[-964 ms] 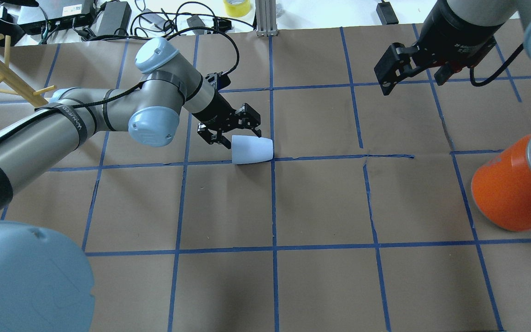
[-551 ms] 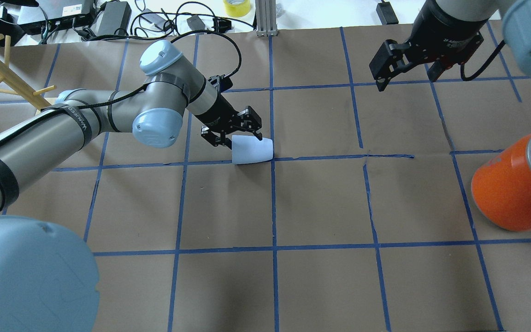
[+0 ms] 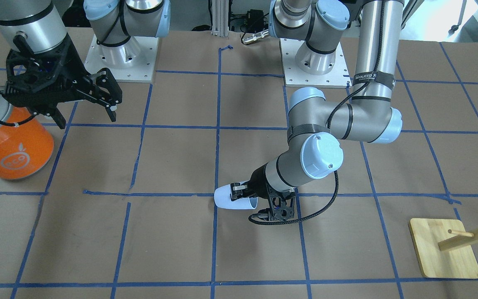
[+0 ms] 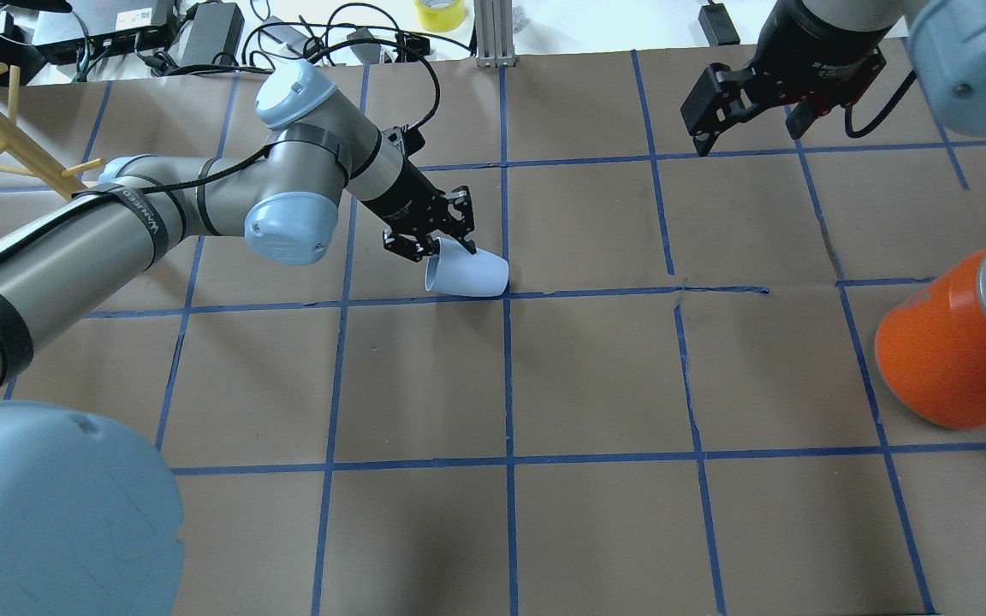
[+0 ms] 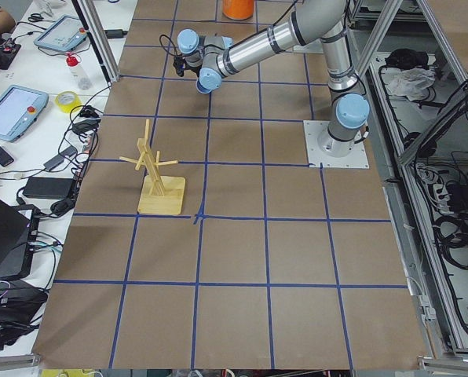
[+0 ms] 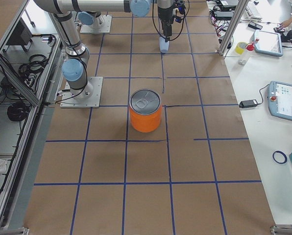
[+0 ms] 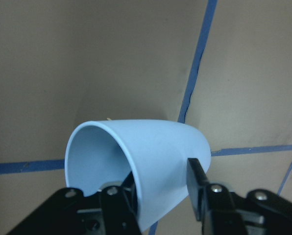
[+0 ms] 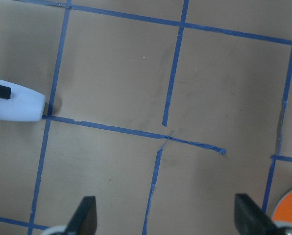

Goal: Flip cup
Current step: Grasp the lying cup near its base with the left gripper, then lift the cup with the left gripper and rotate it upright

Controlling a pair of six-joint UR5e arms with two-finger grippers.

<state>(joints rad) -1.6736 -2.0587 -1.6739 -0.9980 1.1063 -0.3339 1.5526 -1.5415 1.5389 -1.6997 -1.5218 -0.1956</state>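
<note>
The pale blue-white cup lies tilted on its side near a tape crossing, with its mouth toward my left arm. My left gripper is closing on the cup's rim. In the left wrist view one finger sits inside the cup and the other is outside the wall. The cup and left gripper also show in the front-facing view. My right gripper is open and empty, high above the far right of the table, well apart from the cup.
A large orange can with a silver top stands at the right edge, below my right gripper in the front-facing view. A wooden peg rack stands at the far left. Cables and power bricks lie beyond the table's far edge.
My left gripper has moved onto the cup's rim and begun closing on it. The cup's mouth end has tipped up and turned. My right gripper has drifted farther back.
</note>
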